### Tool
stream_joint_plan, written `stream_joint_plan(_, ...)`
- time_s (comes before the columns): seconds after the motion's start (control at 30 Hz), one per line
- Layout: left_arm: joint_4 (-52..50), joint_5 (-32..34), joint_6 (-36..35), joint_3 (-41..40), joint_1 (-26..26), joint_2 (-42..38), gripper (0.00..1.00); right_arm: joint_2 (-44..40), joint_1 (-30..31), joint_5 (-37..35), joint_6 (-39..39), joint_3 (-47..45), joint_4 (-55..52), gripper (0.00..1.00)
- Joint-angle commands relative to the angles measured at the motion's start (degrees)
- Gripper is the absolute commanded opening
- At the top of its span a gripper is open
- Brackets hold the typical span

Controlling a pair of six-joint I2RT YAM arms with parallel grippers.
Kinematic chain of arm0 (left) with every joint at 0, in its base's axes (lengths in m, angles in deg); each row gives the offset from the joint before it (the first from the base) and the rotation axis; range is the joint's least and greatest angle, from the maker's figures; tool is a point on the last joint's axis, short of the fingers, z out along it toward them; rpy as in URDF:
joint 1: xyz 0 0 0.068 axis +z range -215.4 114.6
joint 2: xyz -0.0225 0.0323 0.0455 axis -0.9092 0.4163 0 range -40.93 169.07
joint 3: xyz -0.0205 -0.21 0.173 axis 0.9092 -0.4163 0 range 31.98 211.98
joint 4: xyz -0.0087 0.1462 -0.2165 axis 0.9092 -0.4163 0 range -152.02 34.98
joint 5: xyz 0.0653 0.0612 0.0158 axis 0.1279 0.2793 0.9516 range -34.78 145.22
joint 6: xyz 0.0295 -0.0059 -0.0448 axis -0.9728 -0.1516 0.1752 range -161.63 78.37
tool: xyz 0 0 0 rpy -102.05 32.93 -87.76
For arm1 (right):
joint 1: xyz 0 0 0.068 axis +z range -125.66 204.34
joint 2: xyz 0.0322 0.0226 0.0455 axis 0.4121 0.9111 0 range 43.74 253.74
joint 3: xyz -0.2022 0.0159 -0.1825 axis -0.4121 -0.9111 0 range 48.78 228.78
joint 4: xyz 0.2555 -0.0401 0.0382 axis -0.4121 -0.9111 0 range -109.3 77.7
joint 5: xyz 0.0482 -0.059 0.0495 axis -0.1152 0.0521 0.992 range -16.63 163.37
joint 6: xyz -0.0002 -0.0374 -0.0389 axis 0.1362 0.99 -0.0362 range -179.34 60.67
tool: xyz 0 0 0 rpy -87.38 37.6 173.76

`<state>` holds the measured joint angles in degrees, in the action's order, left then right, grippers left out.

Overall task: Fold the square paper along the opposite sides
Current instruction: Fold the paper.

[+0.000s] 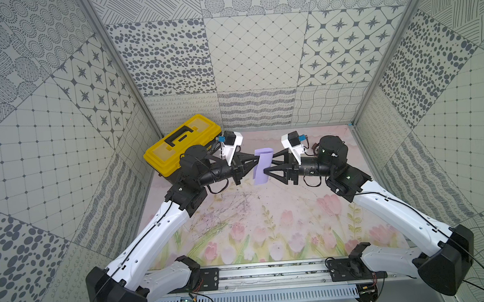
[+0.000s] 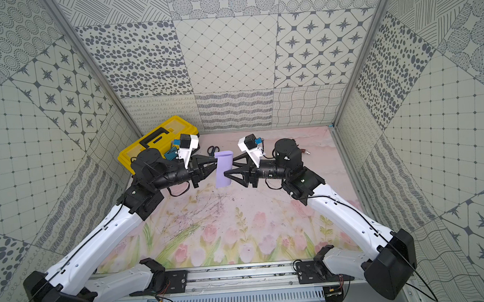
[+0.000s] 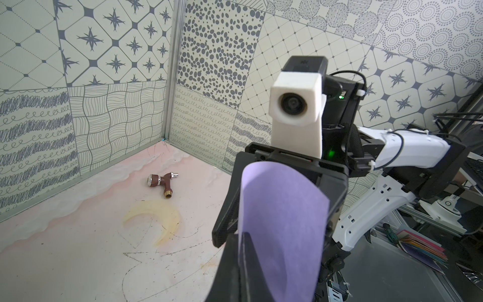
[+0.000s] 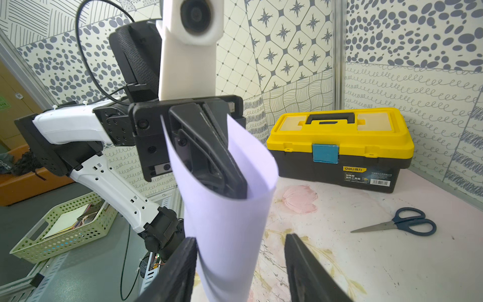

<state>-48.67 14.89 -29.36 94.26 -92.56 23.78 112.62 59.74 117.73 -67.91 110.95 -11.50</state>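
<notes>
Past the square paper (image 3: 282, 224), only the left-wrist view plainly shows a valve (image 3: 163, 181).

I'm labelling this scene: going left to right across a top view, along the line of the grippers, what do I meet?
yellow toolbox → left gripper → square paper → right gripper

**Work surface and contents**

A pink, floral-printed tabletop (image 1: 268, 214) is recorded, marked with pen scribbles and a yellowish crescent. A yellow-lidded black toolbox (image 1: 182, 145) is set in the far left corner. Blue-handled scissors (image 4: 402, 223) are laid near it. A brown tap fitting (image 3: 162, 181) is laid toward the far right corner.
</notes>
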Motion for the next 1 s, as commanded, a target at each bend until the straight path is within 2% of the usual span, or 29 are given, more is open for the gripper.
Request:
stream_joint_plan(0.0,0.6,-1.1,-0.2,1.3,-0.1,-0.2,0.00,0.3,0.4,1.2,0.5,0.5,1.6,0.58)
stream_joint_plan(0.37,0.4,-1.4,-0.2,1.2,-0.2,0.0,0.00,0.6,0.2,1.3,1.5,0.9,-0.2,0.50)
stream_joint_plan(0.97,0.9,-1.5,0.2,0.9,-0.4,0.5,0.00,0.6,0.3,3.0,0.4,0.4,2.8,0.34)
